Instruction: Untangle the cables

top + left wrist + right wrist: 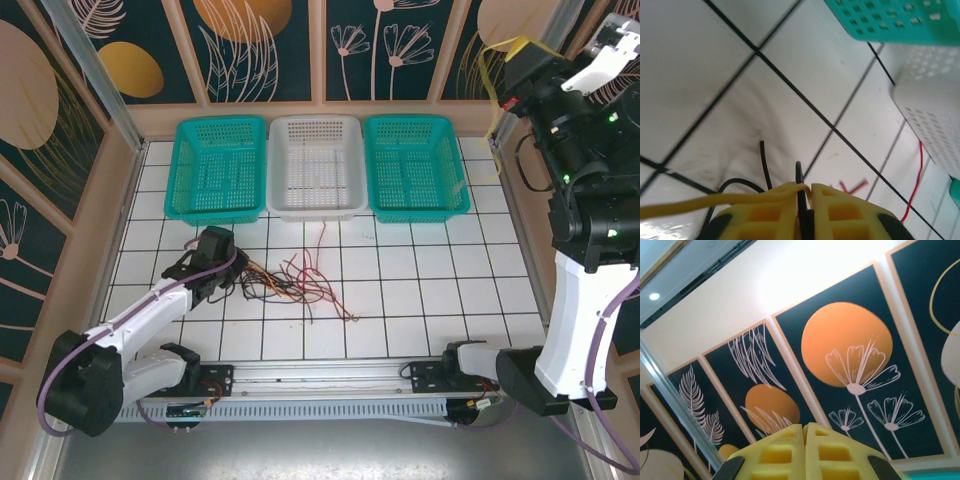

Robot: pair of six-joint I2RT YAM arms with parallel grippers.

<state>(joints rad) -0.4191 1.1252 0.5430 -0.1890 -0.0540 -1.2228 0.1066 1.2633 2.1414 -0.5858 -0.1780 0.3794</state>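
Observation:
The cables lie in a loose tangle of red, black and yellow wires on the white tiles in front of the baskets. My left gripper sits low at the tangle's left end. In the left wrist view it is shut on a black cable, and a yellow cable also runs into the jaws. A red cable trails toward the white basket. My right gripper is raised high at the back right, shut, with a yellow cable hanging down from it.
Three baskets stand in a row at the back: teal, white and teal. Decorated wall panels close in the table on three sides. A rail with the arm bases runs along the near edge.

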